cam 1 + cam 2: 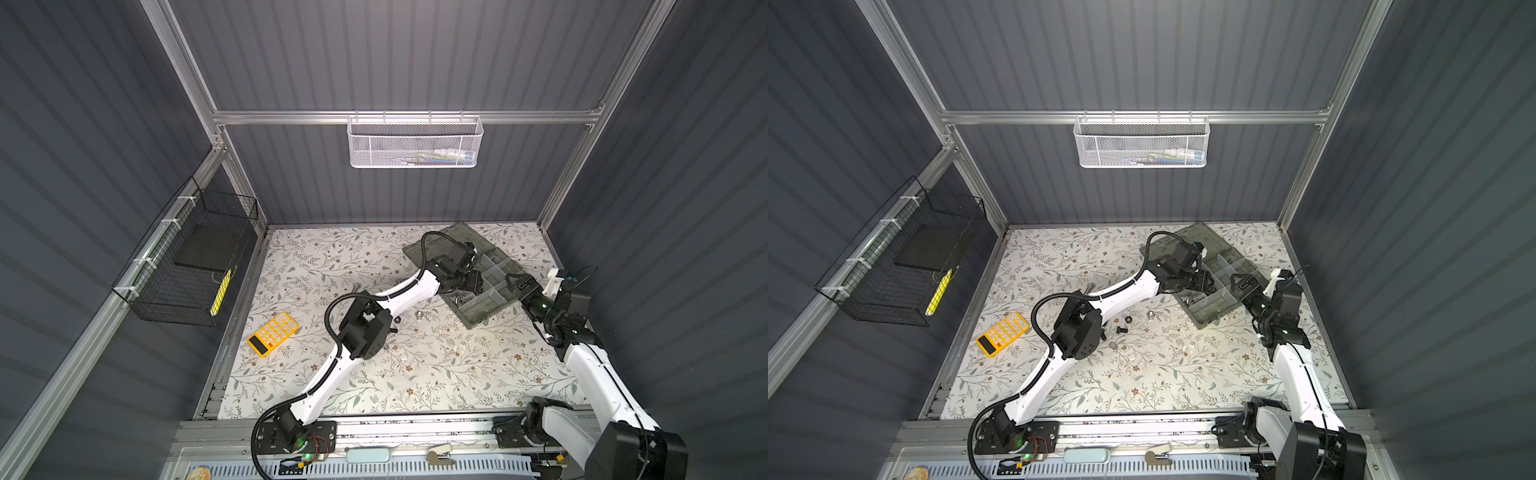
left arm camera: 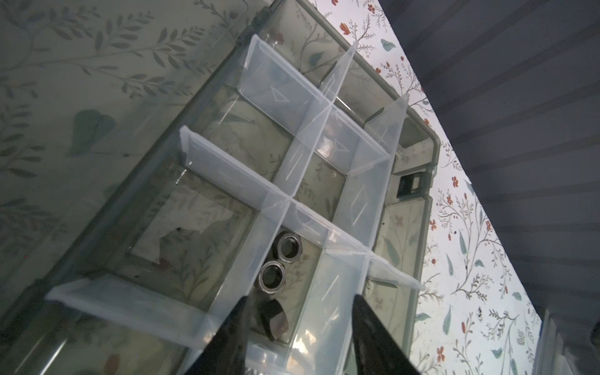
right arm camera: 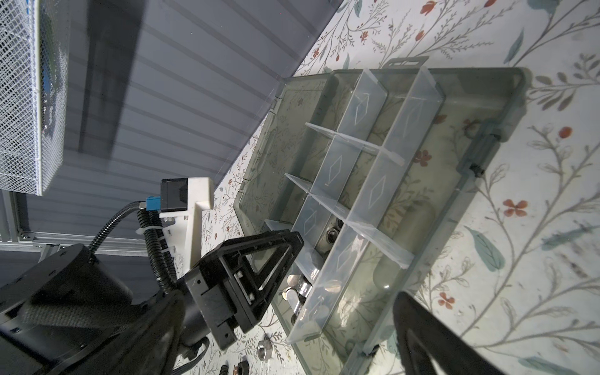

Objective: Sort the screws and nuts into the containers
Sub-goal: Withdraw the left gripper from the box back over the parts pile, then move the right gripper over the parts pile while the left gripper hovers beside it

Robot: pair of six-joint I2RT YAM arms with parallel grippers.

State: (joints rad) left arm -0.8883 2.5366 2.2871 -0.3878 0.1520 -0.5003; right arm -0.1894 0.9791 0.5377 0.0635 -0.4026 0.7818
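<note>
Grey-green plastic walled the open case [image 1: 478,318] at the bench's [image 1: 374,374] far right, where we saw the left tool [image 2: 298,300] hang, jaws apart and empty, above a compartment [image 2: 311,282] holding three nuts [image 2: 272,276]. Silver screws [image 3: 297,287] lay in the next compartment. Our right tool [image 1: 514,281], spread wide, hovered at the case's right edge. Loose nuts [image 1: 1128,319] lay near the left elbow [image 1: 1077,328]; a yellow calculator [image 1: 273,333] sat well apart.

No legible lettering anywhere. Yellow calculator [image 1: 273,334] — key legends too small to read in both top views. Pale dividers [image 3: 376,191] of the containers [image 3: 422,181] bear embossed diamond outlines, no characters. Packaging inside the white mesh basket [image 1: 415,143] shows colour — print blurred.
</note>
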